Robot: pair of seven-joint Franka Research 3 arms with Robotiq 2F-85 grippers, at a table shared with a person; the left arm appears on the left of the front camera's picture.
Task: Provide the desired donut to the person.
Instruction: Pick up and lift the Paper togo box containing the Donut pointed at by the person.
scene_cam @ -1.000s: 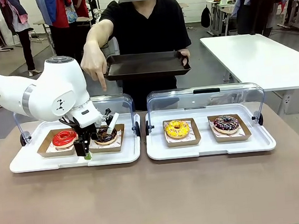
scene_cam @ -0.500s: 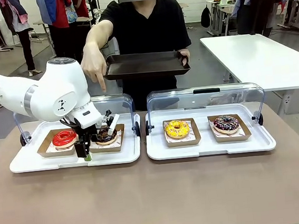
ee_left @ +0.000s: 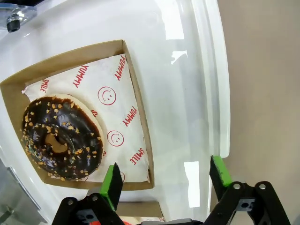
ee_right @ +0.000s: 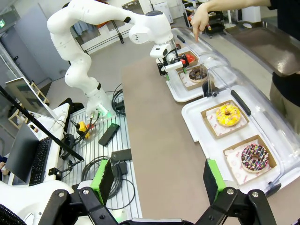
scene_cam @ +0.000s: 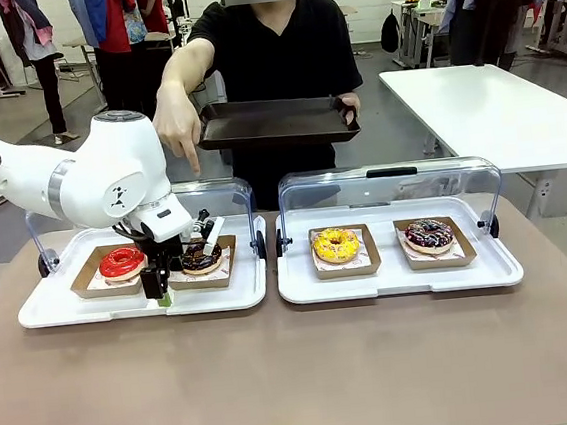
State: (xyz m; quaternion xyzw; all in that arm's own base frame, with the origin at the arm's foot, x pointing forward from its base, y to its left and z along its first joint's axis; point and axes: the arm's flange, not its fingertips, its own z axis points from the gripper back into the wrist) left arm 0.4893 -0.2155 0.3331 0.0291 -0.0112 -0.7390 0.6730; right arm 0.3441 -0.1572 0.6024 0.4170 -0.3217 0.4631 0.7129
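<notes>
on two white trays (scene_cam: 42, 314), four donuts (scene_cam: 336, 245)

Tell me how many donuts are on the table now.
4. A red donut and a chocolate donut sit in the left tray; a yellow donut and a sprinkled donut sit in the right tray.

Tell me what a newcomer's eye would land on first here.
The white left arm's open claw hangs low over the brown cardboard tray holding a chocolate-glazed donut with nut crumbs, in the left white serving tray. Just behind it, the person in the black T-shirt points a hand down toward that side while holding a dark rectangular tray. A glossy red donut sits beside the chocolate one.
</notes>
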